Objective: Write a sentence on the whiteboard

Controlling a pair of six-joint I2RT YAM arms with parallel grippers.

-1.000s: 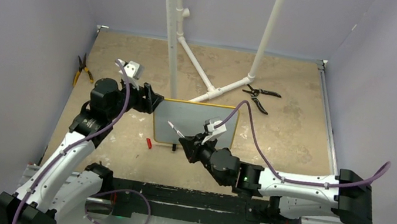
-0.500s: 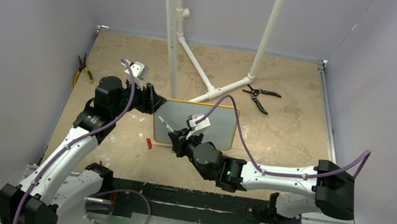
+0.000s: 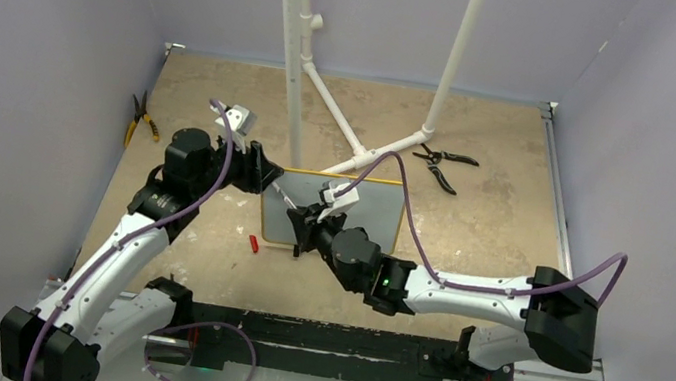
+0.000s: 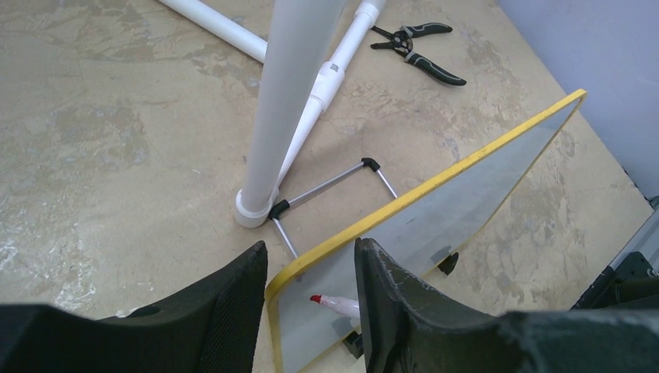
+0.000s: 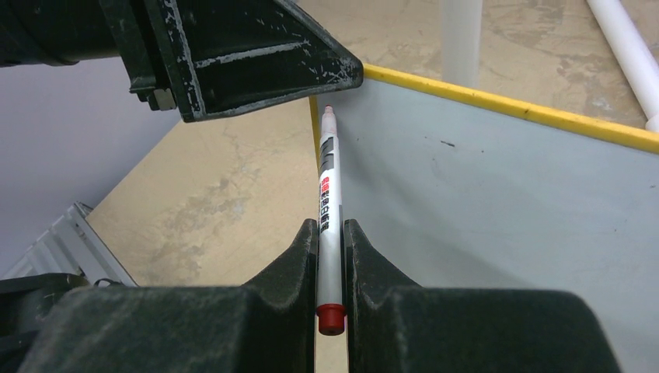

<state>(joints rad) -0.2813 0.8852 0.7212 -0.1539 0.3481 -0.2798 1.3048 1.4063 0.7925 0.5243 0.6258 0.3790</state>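
1. Jaws first, from above: the left gripper (image 3: 261,171) is sitting half-open around the top-left corner of the whiteboard (image 3: 370,218), mid-table; the right gripper (image 3: 301,220) is squeezing a marker (image 3: 283,194) there.
2. Left wrist: its fingers (image 4: 225,311) are straddling the yellow frame.
3. Right wrist: the marker's tip is resting by that corner.

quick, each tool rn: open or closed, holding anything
left tool: open, straddling the whiteboard corner
right tool: closed on the marker
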